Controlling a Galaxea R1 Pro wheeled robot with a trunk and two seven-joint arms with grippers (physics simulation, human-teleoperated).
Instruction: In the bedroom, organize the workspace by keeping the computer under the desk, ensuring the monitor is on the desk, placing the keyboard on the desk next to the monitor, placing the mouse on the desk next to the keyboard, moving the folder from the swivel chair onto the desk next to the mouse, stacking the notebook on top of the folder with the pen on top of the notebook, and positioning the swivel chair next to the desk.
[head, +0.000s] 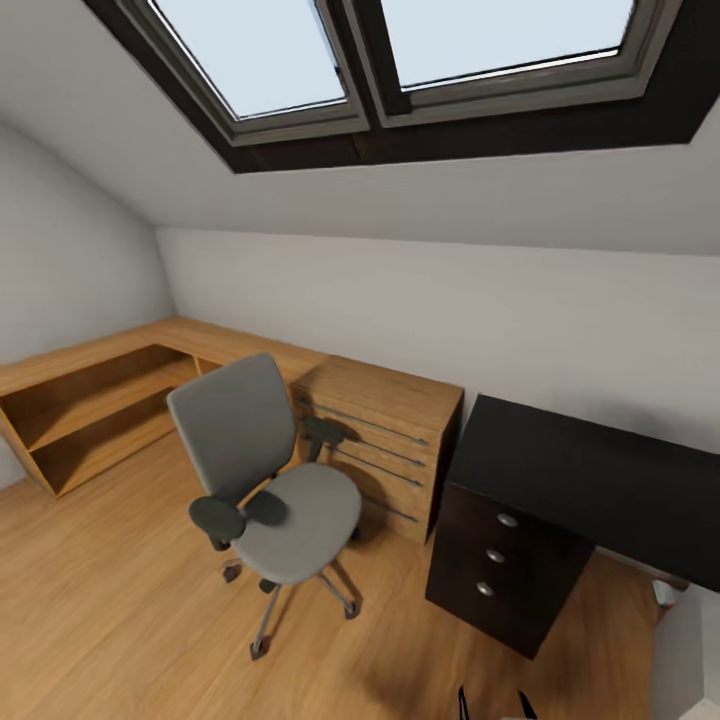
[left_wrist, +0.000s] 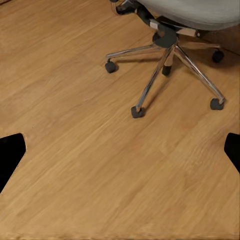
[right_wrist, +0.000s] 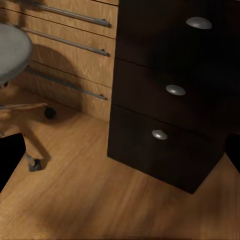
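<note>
A grey swivel chair (head: 268, 470) stands on the wooden floor, its seat (head: 300, 520) bare, in front of a wooden drawer unit. To its right is the black desk (head: 600, 470) with a bare top and three drawers (right_wrist: 170, 90). My left gripper (left_wrist: 120, 155) is open above the floor, short of the chair's chrome star base (left_wrist: 165, 55). My right gripper (right_wrist: 120, 155) is open and points at the foot of the black drawers, with the chair seat's edge (right_wrist: 12, 50) to one side.
A wooden drawer unit (head: 385, 440) sits between chair and desk. A low wooden corner shelf (head: 90, 400) runs along the left wall. Skylights (head: 400, 50) are set in the sloped ceiling. Something white (head: 690, 640) stands by the desk's lower right.
</note>
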